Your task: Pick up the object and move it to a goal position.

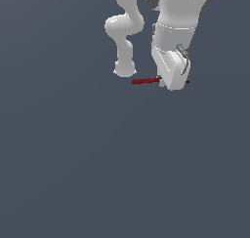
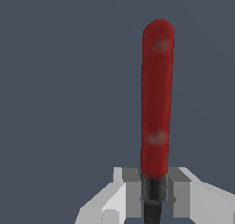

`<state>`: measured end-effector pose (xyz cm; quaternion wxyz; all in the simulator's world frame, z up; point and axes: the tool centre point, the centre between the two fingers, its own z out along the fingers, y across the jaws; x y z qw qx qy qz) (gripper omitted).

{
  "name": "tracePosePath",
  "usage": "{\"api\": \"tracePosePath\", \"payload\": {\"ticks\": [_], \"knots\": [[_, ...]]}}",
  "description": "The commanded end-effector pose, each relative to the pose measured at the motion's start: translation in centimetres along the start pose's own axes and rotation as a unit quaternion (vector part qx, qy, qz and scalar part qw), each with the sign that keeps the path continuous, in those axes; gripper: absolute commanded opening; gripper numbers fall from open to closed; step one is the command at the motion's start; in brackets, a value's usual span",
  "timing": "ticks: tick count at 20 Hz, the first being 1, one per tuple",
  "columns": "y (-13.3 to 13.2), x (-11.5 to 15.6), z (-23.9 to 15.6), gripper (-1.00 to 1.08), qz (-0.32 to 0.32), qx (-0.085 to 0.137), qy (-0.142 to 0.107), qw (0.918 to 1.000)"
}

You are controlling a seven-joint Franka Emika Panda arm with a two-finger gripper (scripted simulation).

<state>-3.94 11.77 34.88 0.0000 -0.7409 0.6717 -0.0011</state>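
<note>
Now | gripper (image 2: 153, 191) clamped on utensil (image 2: 157, 94) at its dark neck | red handle juts out beyond the fingers (image 2: 180, 191)

A simulated scene: flat, featureless grey-blue ground (image 1: 73, 173), nothing else.

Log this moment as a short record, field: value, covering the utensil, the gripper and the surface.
object: spoon-like utensil, dark red handle, black section at the gripper
gripper: gripper, fingers on either side of the utensil's black section, pressed against it
grip point: near the middle, the red handle sticks out free
exterior view: utensil roughly level, pointing to that view's left from the gripper
surface: plain dark grey floor
lifted or resting: cannot tell
</note>
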Motion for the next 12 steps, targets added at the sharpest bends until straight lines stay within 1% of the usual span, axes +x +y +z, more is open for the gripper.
{"api": "tracePosePath", "payload": {"ticks": [1,6,12], "knots": [[0.1,-0.6,-1.6,-1.00,0.000,-0.001,0.000,1.0000],[0.0,-1.4,-3.7,-1.00,-0.001,-0.001,-0.001,1.0000],[-0.1,-1.7,-4.5,-1.00,-0.001,-0.001,-0.001,1.0000]]}}
